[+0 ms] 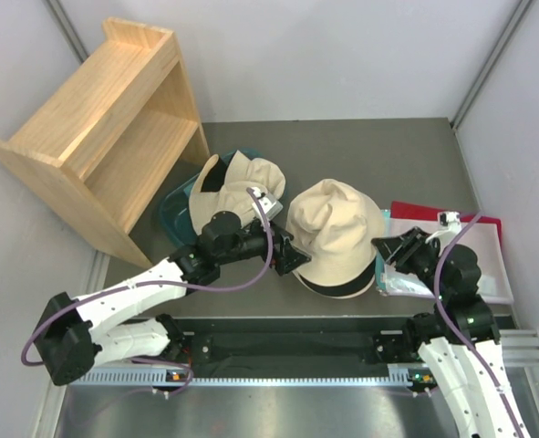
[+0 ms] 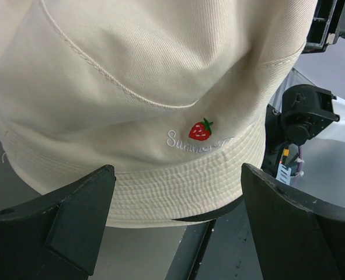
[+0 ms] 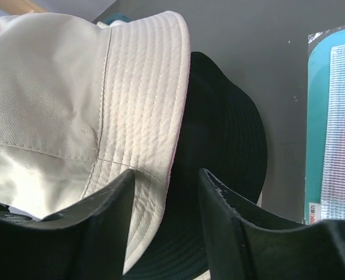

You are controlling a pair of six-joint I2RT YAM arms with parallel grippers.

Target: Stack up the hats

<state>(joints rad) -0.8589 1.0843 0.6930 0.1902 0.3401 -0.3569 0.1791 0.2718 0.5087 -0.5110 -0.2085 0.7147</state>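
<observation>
While held wide open before the cream hat (image 2: 160,87), seated on the black hat (image 3: 230,146) on the desk (image 1: 342,146), keep left gripper (image 2: 178,186) back; ease right gripper (image 3: 167,175), parted astride the brim, straight off without dragging.

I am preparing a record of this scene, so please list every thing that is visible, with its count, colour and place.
centre hats: two, cream on top of black, middle of table
hats in tub: number unclear, cream with black lining, left of the centre hats
tub: one, teal, under those hats
shelf: one, light wood, far left
flat packet: white over red, right side
left gripper: black, open, at the left brim
right gripper: black, open, at the right brim
</observation>
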